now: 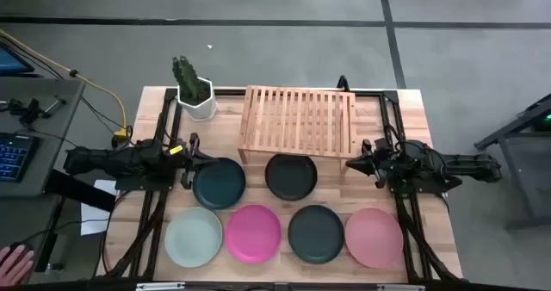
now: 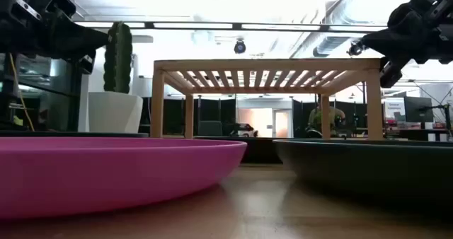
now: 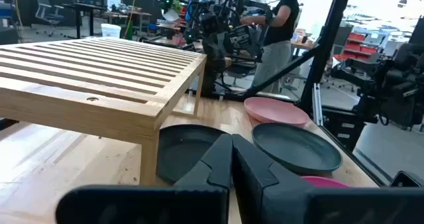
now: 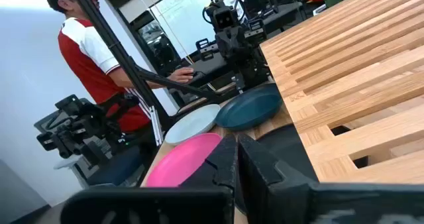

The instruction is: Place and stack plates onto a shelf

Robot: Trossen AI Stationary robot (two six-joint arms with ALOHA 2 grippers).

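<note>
Six plates lie flat on the table in front of the shelf (image 1: pixel 297 119), a light-wood slatted rack. Dark teal (image 1: pixel 219 182) and black (image 1: pixel 291 176) form the far row. Pale mint (image 1: pixel 194 236), hot pink (image 1: pixel 253 232), dark grey-green (image 1: pixel 316 232) and light pink (image 1: pixel 374 236) form the near row. My left gripper (image 1: pixel 191 160) hovers shut beside the teal plate's left rim. My right gripper (image 1: pixel 351 164) hovers shut off the shelf's near right corner, right of the black plate. Both ride at about shelf-top height in the low view, the left gripper (image 2: pixel 78 41) and the right gripper (image 2: pixel 361 44).
A white pot with a green cactus (image 1: pixel 195 91) stands at the shelf's far left corner. Black frame rails (image 1: pixel 155 205) run along both table sides. A person stands beyond each side of the table (image 3: pixel 278 32) (image 4: pixel 93 65), and a hand (image 1: pixel 13 258) shows near the left edge.
</note>
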